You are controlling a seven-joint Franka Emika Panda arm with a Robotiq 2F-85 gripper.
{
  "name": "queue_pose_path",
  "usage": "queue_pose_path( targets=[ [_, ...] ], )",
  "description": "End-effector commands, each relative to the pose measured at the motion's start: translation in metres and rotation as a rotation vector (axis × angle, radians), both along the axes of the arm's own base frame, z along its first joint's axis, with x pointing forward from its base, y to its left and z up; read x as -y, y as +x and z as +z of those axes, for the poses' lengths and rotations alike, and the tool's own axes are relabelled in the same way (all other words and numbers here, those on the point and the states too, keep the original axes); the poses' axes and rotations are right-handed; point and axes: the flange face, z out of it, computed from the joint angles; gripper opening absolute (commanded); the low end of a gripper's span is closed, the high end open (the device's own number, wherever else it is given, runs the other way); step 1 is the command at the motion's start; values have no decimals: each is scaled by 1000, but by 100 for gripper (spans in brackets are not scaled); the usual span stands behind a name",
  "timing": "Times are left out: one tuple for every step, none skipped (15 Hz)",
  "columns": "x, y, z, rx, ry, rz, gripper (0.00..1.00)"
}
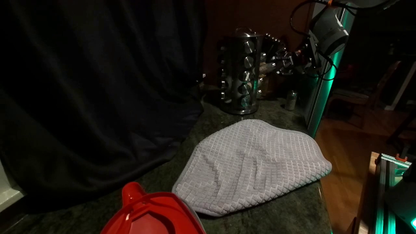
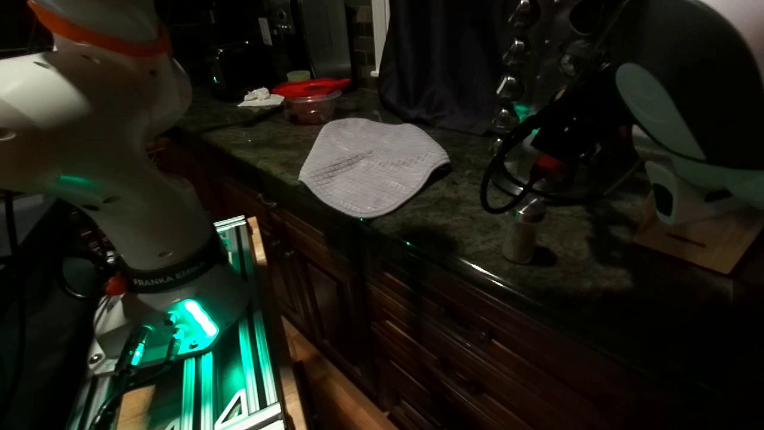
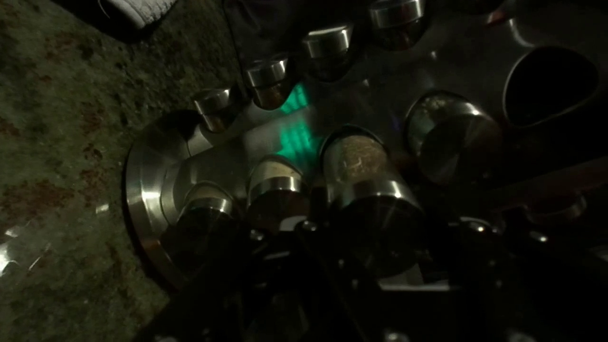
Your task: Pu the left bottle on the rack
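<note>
In the wrist view, a glass jar with brownish contents (image 3: pixel 358 159) and a metal cap sticks out of a hole in the rack (image 3: pixel 223 164). The rack, dark and shiny, also shows in an exterior view (image 1: pixel 239 73). My gripper (image 3: pixel 389 228) has its dark fingers on either side of this jar's cap. Darkness hides whether they touch it. In an exterior view my gripper (image 1: pixel 284 64) is at the rack's side, in line with the protruding jar (image 1: pixel 267 67). Another jar stands upright on the counter, in both exterior views (image 1: pixel 291 100) (image 2: pixel 520 236).
A grey cloth mound (image 1: pixel 256 162) lies on the counter in front of the rack. A red-lidded container (image 1: pixel 152 211) stands beyond it. A black curtain (image 1: pixel 107 81) hangs beside the counter. A wooden block (image 2: pixel 686 239) stands under the arm. The rack has an empty hole (image 3: pixel 548 85).
</note>
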Motion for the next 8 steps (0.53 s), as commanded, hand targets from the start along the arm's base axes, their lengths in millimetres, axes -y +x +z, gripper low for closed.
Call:
queue_pose_path(
  targets=[
    [1,-2,9,3,52,-50,24],
    [1,-1,8,0,54,-52,24],
    [-1,0,7,-4,59,-40,24],
    [-3,1,6,-12,63,-30,24],
    [-5,3,4,-19,60,-14,24],
    [-7,5,2,-28,57,-6,24],
    [-9,7,1,-35,60,5,24],
    [-12,9,-1,-45,58,17,24]
  ],
)
